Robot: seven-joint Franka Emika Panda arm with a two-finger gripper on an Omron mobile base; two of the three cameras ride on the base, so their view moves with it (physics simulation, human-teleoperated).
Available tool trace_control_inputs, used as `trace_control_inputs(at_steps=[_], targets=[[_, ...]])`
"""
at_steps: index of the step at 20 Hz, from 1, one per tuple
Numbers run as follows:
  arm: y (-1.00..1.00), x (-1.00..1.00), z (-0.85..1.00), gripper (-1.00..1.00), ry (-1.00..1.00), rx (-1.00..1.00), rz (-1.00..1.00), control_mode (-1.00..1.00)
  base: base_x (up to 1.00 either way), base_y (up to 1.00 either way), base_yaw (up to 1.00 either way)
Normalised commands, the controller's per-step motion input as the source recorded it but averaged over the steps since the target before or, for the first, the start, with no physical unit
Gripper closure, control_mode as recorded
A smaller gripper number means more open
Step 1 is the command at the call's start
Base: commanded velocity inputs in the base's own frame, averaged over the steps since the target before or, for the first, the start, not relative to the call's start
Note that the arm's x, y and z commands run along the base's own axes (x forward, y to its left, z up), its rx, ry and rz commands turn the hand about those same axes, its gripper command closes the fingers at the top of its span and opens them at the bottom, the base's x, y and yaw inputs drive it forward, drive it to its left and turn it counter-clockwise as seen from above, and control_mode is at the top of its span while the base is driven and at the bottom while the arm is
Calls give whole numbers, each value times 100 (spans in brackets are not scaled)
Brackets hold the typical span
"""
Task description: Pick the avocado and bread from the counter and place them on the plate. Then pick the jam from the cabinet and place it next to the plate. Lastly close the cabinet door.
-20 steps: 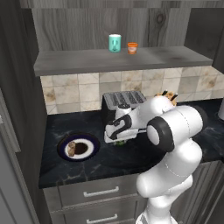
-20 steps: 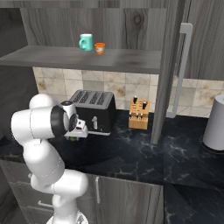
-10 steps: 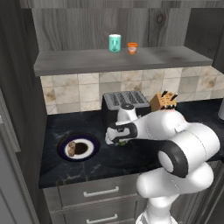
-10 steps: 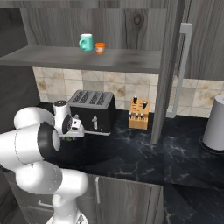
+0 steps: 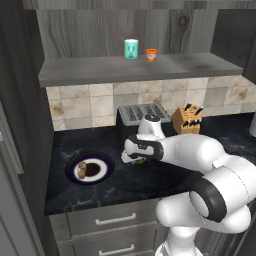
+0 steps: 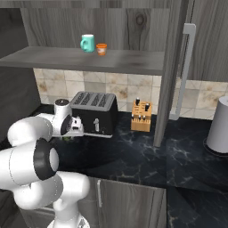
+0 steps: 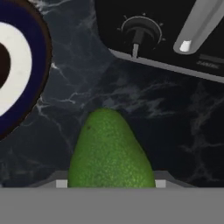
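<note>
Readable text: none is showing anywhere.
Toaster point(image 7: 166, 39): its front, at the upper right of the hand view, is carrying a dial and a faint strip of marks, too blurred for reading.

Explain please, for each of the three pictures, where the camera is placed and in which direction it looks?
Left base view: behind the arm on its left, facing the counter, plate with bread and cabinet; the arm reaches in from the lower right.
Right base view: behind on its right, facing the toaster and cabinet door; the arm is at lower left.
Hand view: on the hand, looking along the tool at the avocado over the counter.
Both base views share the jam and toaster.
</note>
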Motion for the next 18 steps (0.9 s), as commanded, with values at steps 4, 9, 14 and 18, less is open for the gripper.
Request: trace_control_inputs(at_steps=[4,9,14,18], targets=[[23,0,36,100,0,3,10,-100,0,0,0],[35,0,30,100,0,0,9,-100,0,0,0],[42,0,12,100,0,0,8,-100,0,0,0],[41,0,0,100,0,0,7,-100,0,0,0]])
